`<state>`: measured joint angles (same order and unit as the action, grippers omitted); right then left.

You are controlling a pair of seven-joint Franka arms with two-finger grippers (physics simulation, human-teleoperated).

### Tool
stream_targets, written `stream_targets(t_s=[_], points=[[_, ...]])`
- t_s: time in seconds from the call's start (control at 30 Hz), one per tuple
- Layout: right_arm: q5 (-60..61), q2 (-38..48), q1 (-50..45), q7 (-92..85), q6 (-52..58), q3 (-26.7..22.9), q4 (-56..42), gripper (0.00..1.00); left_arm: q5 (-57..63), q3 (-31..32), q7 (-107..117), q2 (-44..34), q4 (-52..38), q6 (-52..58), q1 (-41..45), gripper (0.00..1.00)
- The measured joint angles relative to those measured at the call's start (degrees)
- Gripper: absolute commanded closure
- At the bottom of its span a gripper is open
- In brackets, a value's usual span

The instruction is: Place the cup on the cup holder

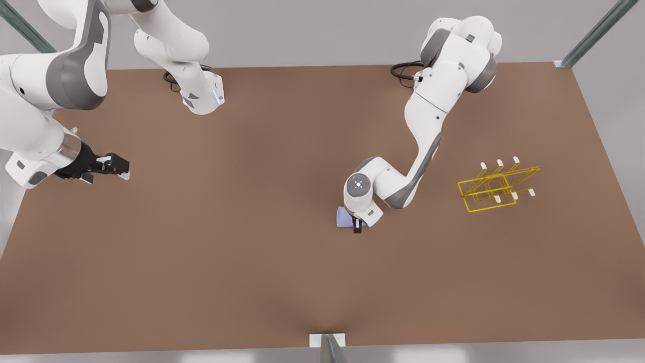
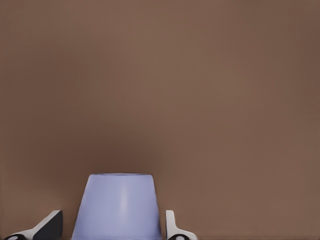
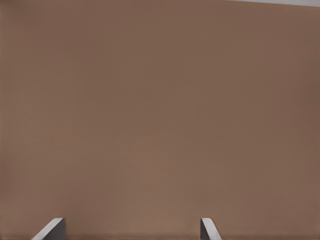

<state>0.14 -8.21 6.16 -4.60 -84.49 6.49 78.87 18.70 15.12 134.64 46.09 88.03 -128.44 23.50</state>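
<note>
Brown table (image 1: 252, 262), matte and plain. Near its middle, pale lavender cup (image 1: 343, 218) lying on the surface. Well apart, toward the front view's right, yellow wire cup holder (image 1: 496, 187) standing on it.

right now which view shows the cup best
The left wrist view: the cup sits large between the left pincer's fingers, its tapered wall plain to see. In the front view the cup is a sliver, mostly hidden under that arm's wrist. The right wrist view looks onto bare table.
</note>
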Motion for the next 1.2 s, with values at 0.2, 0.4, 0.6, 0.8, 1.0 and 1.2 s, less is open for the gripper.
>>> stream_targets(t_s=[0.2,0.4,0.6,0.8,1.0,1.2], points=[[0.0,0.0,0.0,-0.4,-0.1,-0.1,-0.2,0.0,0.3,0.0,0.2,1.0,0.0,-0.1,0.5,0.0],[0.0,0.1,0.1,-0.7,0.0,-0.1,-0.3,0.0,0.5,0.1,0.3,1.3,-0.3,-0.2,1.1,0.0],[-0.1,0.5,-0.2,-0.7,0.2,-0.4,-0.7,0.0,0.5,0.1,0.3,1.3,-0.6,-0.2,1.2,0.19],[-0.1,0.2,-0.5,-0.6,0.4,0.0,-0.7,0.0,0.3,1.1,0.0,-0.8,-1.0,0.0,0.8,0.17],[-0.1,0.6,0.3,-0.6,0.7,-0.3,-0.7,0.0,0.1,3.0,-0.4,-3.5,-2.5,1.2,0.1,0.17],[-0.2,0.5,0.1,-0.5,0.9,0.1,-0.7,0.0,3.8,3.3,-0.9,-7.3,-8.5,11.1,1.4,0.17]])
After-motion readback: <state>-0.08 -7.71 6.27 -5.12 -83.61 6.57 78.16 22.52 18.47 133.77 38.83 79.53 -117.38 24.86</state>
